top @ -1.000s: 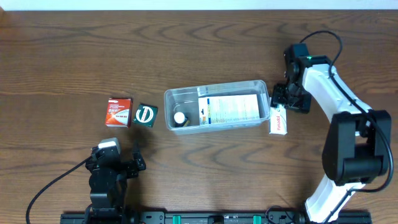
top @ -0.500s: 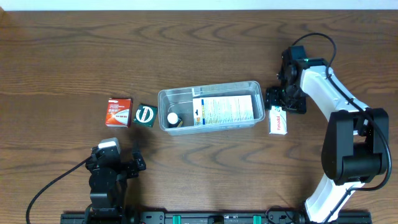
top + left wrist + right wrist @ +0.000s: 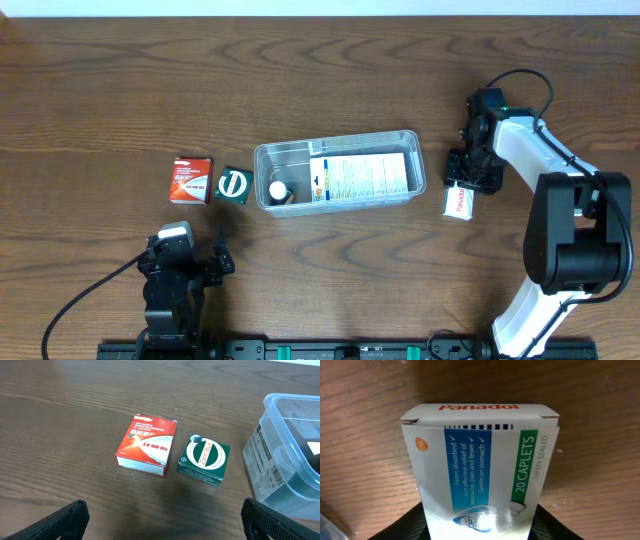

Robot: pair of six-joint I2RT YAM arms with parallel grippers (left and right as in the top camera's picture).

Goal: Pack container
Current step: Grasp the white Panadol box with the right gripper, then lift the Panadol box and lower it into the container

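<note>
Panadol box [image 3: 457, 203] rightward (apparently in grip)

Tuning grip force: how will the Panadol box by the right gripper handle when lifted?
Panadol box: thin cardboard with a tucked end flap, so it likely crushes under a hard squeeze. Marked 20 caplets, so probably light. Flat faces, so it should slide rather than roll.
</note>
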